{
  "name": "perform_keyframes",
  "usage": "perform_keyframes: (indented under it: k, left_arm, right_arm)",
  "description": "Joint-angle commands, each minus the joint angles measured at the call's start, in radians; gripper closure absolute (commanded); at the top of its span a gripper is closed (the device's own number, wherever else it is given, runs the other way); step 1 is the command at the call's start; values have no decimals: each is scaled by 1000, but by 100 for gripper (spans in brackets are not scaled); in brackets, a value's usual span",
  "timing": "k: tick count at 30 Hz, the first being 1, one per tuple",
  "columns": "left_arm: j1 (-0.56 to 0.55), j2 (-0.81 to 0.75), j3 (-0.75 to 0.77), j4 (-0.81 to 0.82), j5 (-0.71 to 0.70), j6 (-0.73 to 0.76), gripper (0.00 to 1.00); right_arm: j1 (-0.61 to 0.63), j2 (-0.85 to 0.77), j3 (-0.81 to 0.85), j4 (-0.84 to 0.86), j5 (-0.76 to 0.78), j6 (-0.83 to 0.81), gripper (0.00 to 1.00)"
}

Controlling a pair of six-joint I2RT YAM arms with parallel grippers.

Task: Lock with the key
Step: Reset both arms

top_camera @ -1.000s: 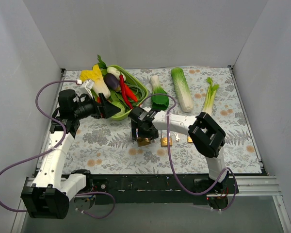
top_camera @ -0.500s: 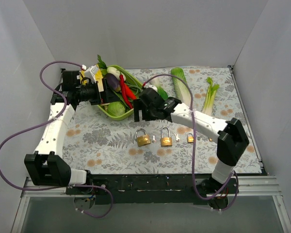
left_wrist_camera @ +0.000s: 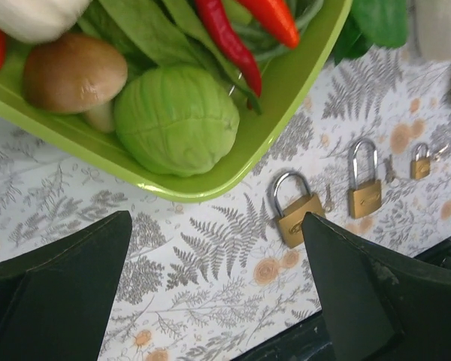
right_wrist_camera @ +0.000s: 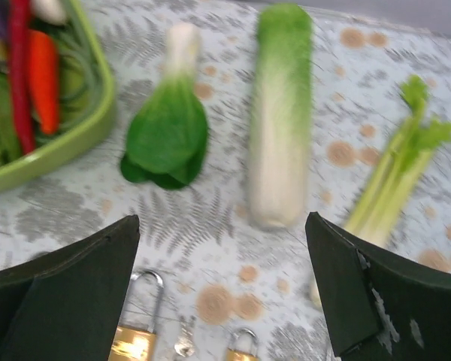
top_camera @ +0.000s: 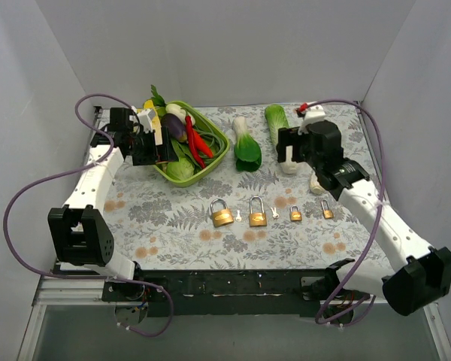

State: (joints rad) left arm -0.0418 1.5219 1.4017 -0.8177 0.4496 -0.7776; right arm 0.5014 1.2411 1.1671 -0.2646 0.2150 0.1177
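Note:
Several brass padlocks lie in a row on the fern-print mat: a large one (top_camera: 222, 215), another (top_camera: 257, 213), and two small ones (top_camera: 295, 214) (top_camera: 327, 210). Small silver keys (top_camera: 238, 216) (top_camera: 274, 213) lie between them. My left gripper (top_camera: 162, 147) is open and empty above the green basket's near side; its view shows the large padlock (left_wrist_camera: 297, 215) and a key (left_wrist_camera: 328, 199) ahead. My right gripper (top_camera: 286, 147) is open and empty, raised over the vegetables behind the locks; its view shows a padlock (right_wrist_camera: 139, 331) and a key (right_wrist_camera: 184, 338) below.
A green basket (top_camera: 220, 147) of vegetables stands at the back left, with a cabbage (left_wrist_camera: 177, 120) and a mushroom (left_wrist_camera: 74, 71) inside. Bok choy (right_wrist_camera: 165, 128), napa cabbage (right_wrist_camera: 278, 113) and celery (right_wrist_camera: 395, 169) lie along the back. White walls enclose the mat.
My right arm has lifted off the large padlock and swung back to the right. My left arm has drawn back over the basket. The padlocks lie uncovered.

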Motion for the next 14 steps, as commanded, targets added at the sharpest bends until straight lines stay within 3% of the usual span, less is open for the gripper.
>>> perform_keyframes:
  k: [1,5,14]
  left_arm:
    - [-78,-20,-113,14,-64,18,2]
    - [-211,-55,-208,77,-176,12,2]
    - [-227,-81,-241,130,-245,-9,2]
  right_arm:
    - [-133,-170,-200,50,4,-113,2]
    - [-167,-282,-316,41,3,-154,2]
    - [-185,-350,-359,53,7,-190,2]
